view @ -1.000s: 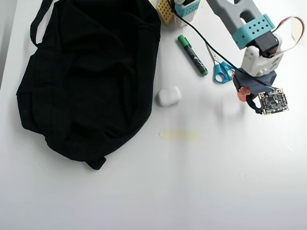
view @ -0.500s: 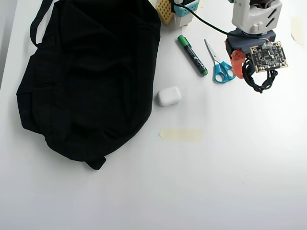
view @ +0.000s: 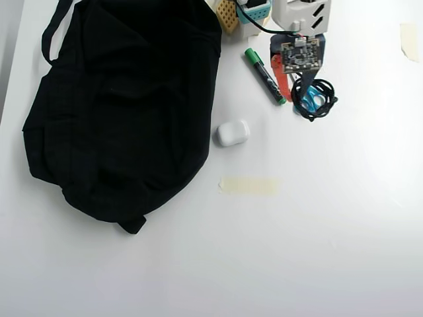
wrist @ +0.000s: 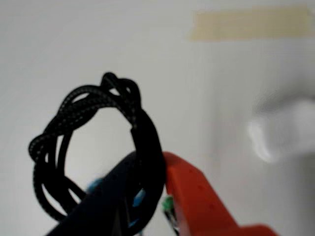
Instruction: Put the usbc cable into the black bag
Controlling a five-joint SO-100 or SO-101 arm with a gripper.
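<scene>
My gripper (wrist: 150,164) is shut on a coiled black braided USB-C cable (wrist: 145,137), pinched between the black jaw and the orange jaw. The coil stands up from the jaws, and the table behind it is blurred. In the overhead view the gripper (view: 299,92) is at the top right with the cable coil (view: 325,109) hanging at its tip. The black bag (view: 125,105) lies on the left of the table, well away from the gripper. I cannot tell where the bag's opening is.
A green marker (view: 264,76) lies just left of the gripper. A white earbud case (view: 232,133) sits beside the bag's right edge and shows blurred in the wrist view (wrist: 285,130). Tape strips (view: 248,185) (view: 410,41) are on the white table.
</scene>
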